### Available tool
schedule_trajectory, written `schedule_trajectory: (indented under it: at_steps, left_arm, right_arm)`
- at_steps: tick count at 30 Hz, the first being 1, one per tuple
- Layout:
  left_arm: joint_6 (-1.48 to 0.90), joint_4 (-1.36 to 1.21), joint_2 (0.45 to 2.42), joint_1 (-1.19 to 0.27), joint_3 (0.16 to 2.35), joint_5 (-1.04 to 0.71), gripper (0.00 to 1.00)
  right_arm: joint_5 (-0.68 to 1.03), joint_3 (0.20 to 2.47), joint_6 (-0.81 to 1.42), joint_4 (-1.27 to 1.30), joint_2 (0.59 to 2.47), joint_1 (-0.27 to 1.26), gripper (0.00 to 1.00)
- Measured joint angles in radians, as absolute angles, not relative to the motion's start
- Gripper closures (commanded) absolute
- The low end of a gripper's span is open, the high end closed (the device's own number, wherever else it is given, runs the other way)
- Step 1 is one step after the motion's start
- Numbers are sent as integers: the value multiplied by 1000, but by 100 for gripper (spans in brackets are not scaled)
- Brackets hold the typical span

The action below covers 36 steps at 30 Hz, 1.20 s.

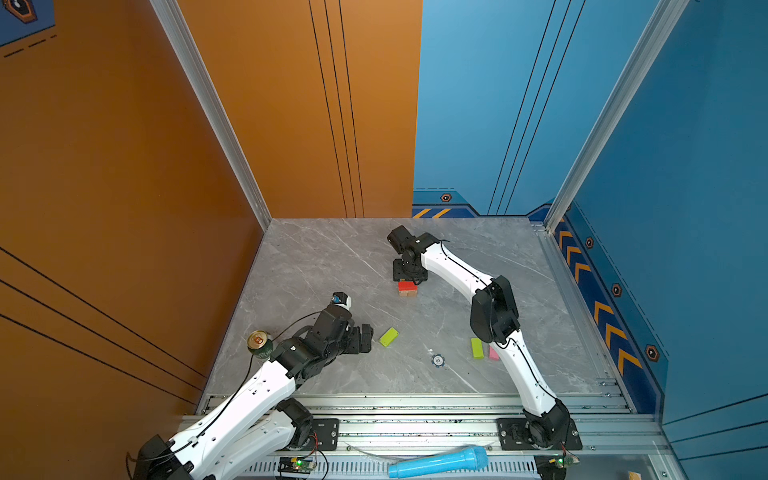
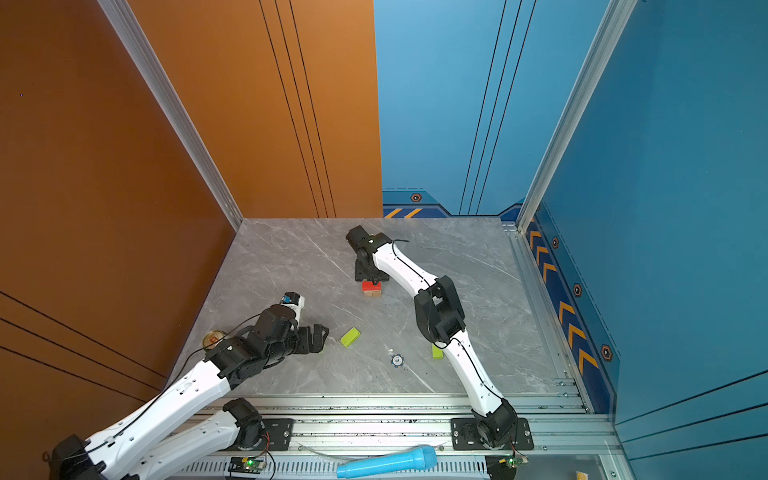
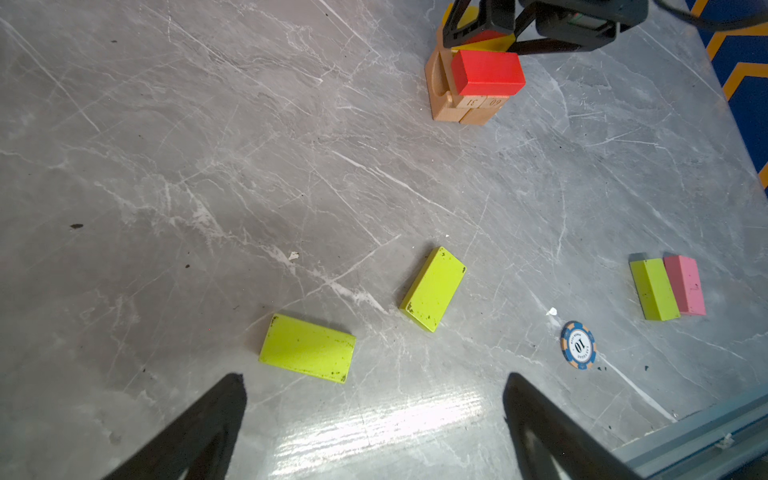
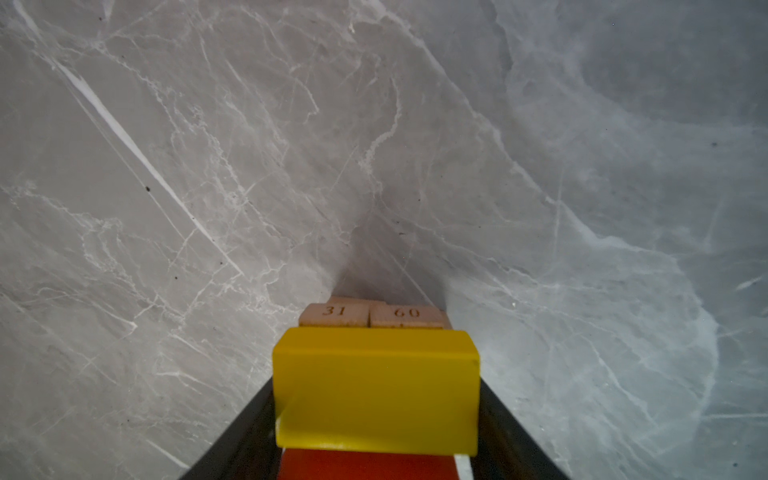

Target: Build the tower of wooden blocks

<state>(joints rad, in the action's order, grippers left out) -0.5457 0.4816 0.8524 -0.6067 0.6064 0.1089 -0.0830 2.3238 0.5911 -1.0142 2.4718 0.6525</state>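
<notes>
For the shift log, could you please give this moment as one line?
left gripper open, empty | right gripper closed on yellow block on tower | three lime green blocks, one pink block loose

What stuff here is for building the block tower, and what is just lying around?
For the tower:
tan base blocks
red block
yellow block
three lime green blocks
pink block

Just lying about:
green drink can
poker chip
blue microphone

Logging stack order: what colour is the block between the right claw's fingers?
A yellow block, clearest in the right wrist view.
</notes>
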Motion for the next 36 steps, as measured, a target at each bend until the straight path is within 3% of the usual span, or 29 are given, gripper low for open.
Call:
schedule_trajectory:
  at_steps: [6,20,28,36]
  left_arm:
    - [-546,482,853,-605,606,103,2]
    - [-546,483,848,-601,607,102,2]
    - [-564,514,813,-630,631,104,2]
    - [-604,576,830,-830,655,182,2]
  right_arm:
    - [-83,2326,591,-1014,2472,653,16]
    - [-82,2329,566,-1014,2411,655,0]
    - [-83,2076,565,-945,2041,656,0]
    - [-83,1639,565,-850,1708,665,0]
